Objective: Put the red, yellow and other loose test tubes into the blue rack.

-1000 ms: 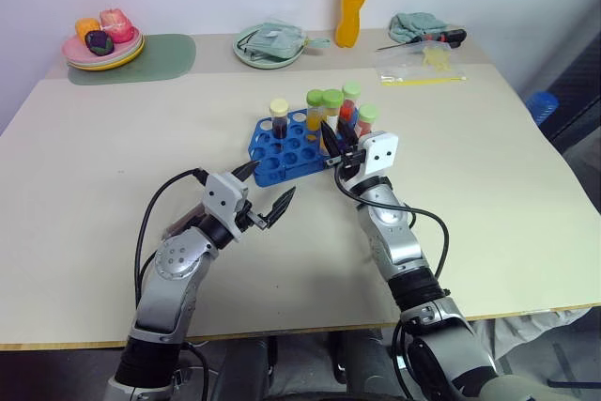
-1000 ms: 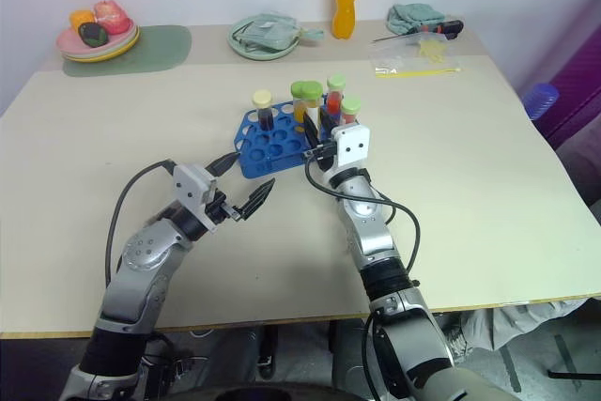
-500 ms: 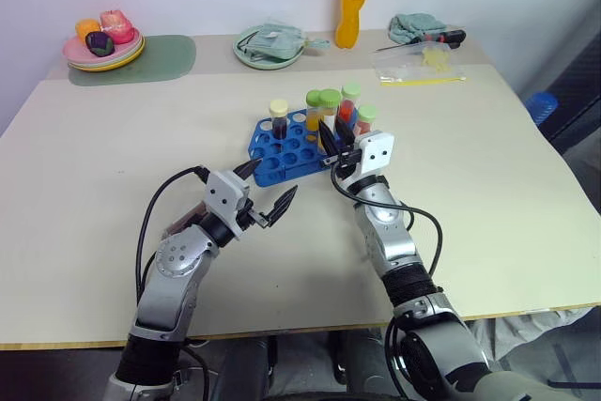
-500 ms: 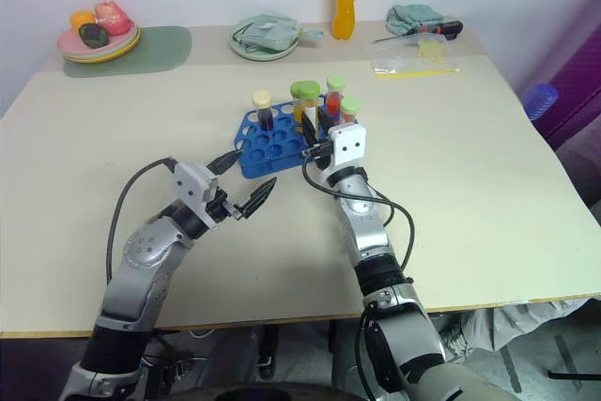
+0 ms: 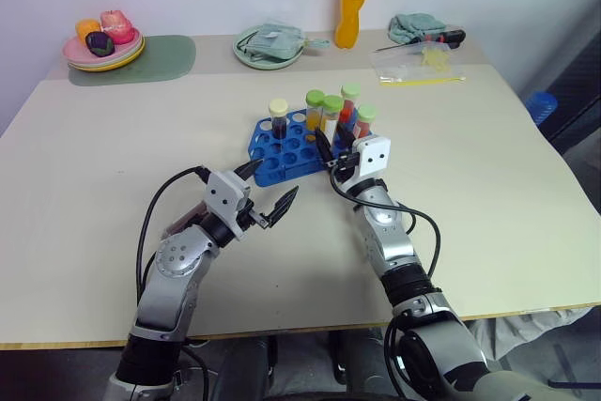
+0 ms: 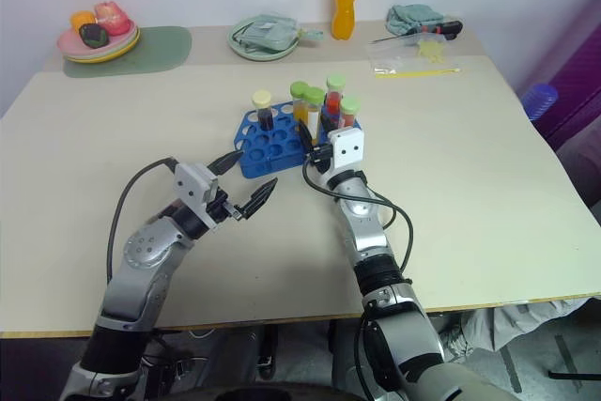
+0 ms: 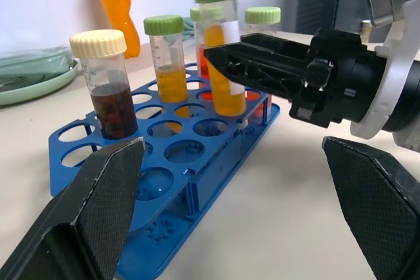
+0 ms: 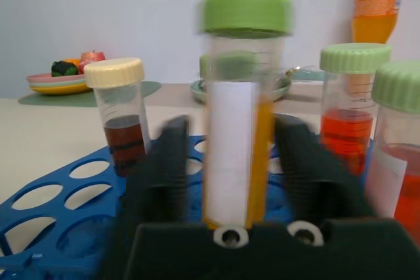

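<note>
Your right hand [image 5: 331, 152] is letting go; a second ago its black fingers were pinched on the yellow tube [image 8: 237, 109], and now they are standing apart on either side of it, with a gap showing on each side in the right wrist view; the tube is standing upright in a hole near the right end of the blue rack [image 5: 282, 150], so you are probably done with that placement, and the hand is holding nothing that I can see; the next sensible step is backing straight out without clipping a cap.

Your left hand [image 5: 269, 196] is waiting just short of the rack's near edge, fully spread and empty, unchanged over the last second.

The rack is sitting in the middle of the desk [image 5: 94, 166]; five tubes are standing in it: the maroon tube [image 7: 111, 90] with its cream ribbed cap, two with yellow liquid and two with red-orange liquid [image 8: 346, 106], all green-capped; I am spotting a loose dark-red tube lying on the desk, partly hidden under your left arm, so the task is not finished yet.

The tubes are clear, hard, smooth cylinders with printed graduations and a white label patch; the rack is glossy moulded plastic with rows of round holes.
</note>
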Action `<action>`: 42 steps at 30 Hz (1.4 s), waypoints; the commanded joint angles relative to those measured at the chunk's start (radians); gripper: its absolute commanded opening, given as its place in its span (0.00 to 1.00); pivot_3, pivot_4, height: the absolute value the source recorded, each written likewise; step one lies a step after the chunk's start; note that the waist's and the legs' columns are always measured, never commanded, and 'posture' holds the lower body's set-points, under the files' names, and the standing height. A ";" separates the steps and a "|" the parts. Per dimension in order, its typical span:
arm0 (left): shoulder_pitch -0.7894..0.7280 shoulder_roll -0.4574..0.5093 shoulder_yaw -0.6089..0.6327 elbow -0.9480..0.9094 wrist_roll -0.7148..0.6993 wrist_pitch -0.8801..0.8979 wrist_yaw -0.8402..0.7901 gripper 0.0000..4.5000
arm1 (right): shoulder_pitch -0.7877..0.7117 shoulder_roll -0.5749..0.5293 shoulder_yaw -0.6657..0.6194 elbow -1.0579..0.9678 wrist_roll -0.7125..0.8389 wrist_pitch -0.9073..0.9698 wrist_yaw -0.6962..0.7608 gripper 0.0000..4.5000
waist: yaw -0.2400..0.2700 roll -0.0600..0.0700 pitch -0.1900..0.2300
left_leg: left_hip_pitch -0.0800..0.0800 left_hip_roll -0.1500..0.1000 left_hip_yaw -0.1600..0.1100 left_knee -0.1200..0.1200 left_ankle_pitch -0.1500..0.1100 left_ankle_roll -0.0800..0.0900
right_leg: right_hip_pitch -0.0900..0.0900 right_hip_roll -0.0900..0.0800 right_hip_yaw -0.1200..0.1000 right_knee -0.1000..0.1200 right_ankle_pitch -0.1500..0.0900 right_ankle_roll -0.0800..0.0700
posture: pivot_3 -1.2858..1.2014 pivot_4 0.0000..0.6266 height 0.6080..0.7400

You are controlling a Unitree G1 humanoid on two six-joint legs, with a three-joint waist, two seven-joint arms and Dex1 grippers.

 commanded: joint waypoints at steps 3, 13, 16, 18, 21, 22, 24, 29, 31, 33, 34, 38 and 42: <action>-0.017 0.090 0.063 -0.137 -0.023 0.115 0.009 1.00 | 0.049 -0.089 0.021 -0.299 0.011 0.097 0.099 0.83 | 0.002 0.000 0.000 | 0.000 0.000 0.000 0.000 0.000 0.000 | 0.000 0.000 0.000 0.001 0.000 0.000 | 0.52 0.24 1.00; -0.210 0.668 0.139 -0.184 -0.165 0.870 -0.127 1.00 | 0.255 -0.593 0.066 -0.878 0.255 0.530 0.603 0.83 | -0.001 0.000 0.001 | 0.001 0.000 -0.001 0.000 0.000 0.000 | 0.000 0.001 0.000 0.002 -0.002 -0.001 | 0.52 0.24 1.00; -0.360 0.771 0.005 -0.102 -0.181 1.114 -0.171 1.00 | 0.239 -0.649 0.040 -0.925 0.309 0.599 0.648 0.83 | 0.002 -0.001 0.001 | 0.002 0.001 -0.001 0.000 0.000 0.000 | 0.002 0.002 0.000 0.002 -0.003 -0.003 | 0.52 0.24 1.00; -0.455 0.799 -0.084 -0.057 -0.185 1.209 -0.204 1.00 | 0.225 -0.671 0.036 -0.943 0.327 0.627 0.673 0.83 | 0.004 -0.002 0.002 | 0.002 0.000 -0.002 0.001 0.000 0.000 | 0.002 0.002 -0.001 0.003 -0.004 -0.002 | 0.52 0.24 1.00; -0.575 0.793 -0.222 -0.031 -0.207 1.255 -0.290 1.00 | 0.205 -0.703 0.050 -0.973 0.355 0.669 0.725 0.83 | 0.006 -0.003 0.002 | 0.001 0.000 -0.002 0.002 0.000 0.000 | 0.002 0.002 0.000 0.003 -0.004 -0.001 | 0.52 0.24 1.00; -0.608 0.782 -0.265 -0.015 -0.203 1.264 -0.304 1.00 | 0.201 -0.706 0.054 -0.979 0.360 0.677 0.735 0.83 | 0.006 -0.003 0.002 | 0.001 0.000 -0.002 0.002 0.000 0.000 | 0.002 0.002 0.000 0.003 -0.004 -0.001 | 0.52 0.24 1.00; -0.663 0.774 -0.355 0.021 -0.173 1.267 -0.326 1.00 | 0.195 -0.701 0.057 -0.982 0.358 0.683 0.739 0.83 | 0.005 -0.003 0.002 | 0.000 -0.001 -0.002 0.002 0.000 0.000 | 0.001 0.002 0.000 0.002 -0.004 -0.001 | 0.52 0.24 1.00; -0.732 0.771 -0.492 0.118 -0.110 1.220 -0.369 1.00 | 0.206 -0.689 0.067 -0.997 0.343 0.688 0.730 0.83 | 0.002 -0.004 0.002 | 0.000 -0.001 -0.001 0.002 0.000 0.000 | 0.000 0.002 0.000 0.004 -0.004 -0.001 | 0.52 0.24 1.00; -0.749 0.776 -0.515 0.144 -0.089 1.196 -0.389 1.00 | 0.212 -0.685 0.071 -1.006 0.338 0.690 0.722 0.83 | 0.004 -0.004 0.002 | 0.000 -0.001 -0.002 0.002 0.000 0.000 | 0.000 0.003 0.000 0.004 -0.004 -0.001 | 0.52 0.24 1.00; -0.757 0.778 -0.526 0.158 -0.078 1.182 -0.411 1.00 | 0.218 -0.677 0.073 -1.015 0.335 0.693 0.709 0.83 | 0.004 -0.004 0.002 | 0.000 -0.001 -0.001 0.002 0.000 0.000 | 0.000 0.002 0.000 0.004 -0.004 -0.001 | 0.52 0.24 1.00; -0.758 0.778 -0.531 0.160 -0.071 1.177 -0.419 1.00 | 0.221 -0.673 0.075 -1.018 0.332 0.694 0.703 0.83 | 0.004 -0.004 0.002 | 0.000 0.000 -0.001 0.002 0.000 0.000 | 0.000 0.002 0.000 0.004 -0.004 -0.001 | 0.52 0.24 1.00; -0.758 0.776 -0.541 0.163 -0.041 1.172 -0.434 0.60 | 0.227 -0.665 0.089 -1.025 0.318 0.689 0.692 0.84 | 0.006 -0.004 0.002 | 0.000 0.000 -0.002 0.002 0.000 0.000 | 0.000 0.002 0.000 0.004 -0.004 -0.001 | 0.52 0.24 1.00; -0.749 0.786 -0.533 0.153 -0.013 1.160 -0.437 0.18 | 0.227 -0.663 0.094 -1.027 0.316 0.689 0.689 0.84 | 0.005 -0.004 0.002 | 0.000 0.000 -0.002 0.002 0.000 0.000 | 0.000 0.002 0.000 0.004 -0.004 -0.001 | 0.52 0.24 1.00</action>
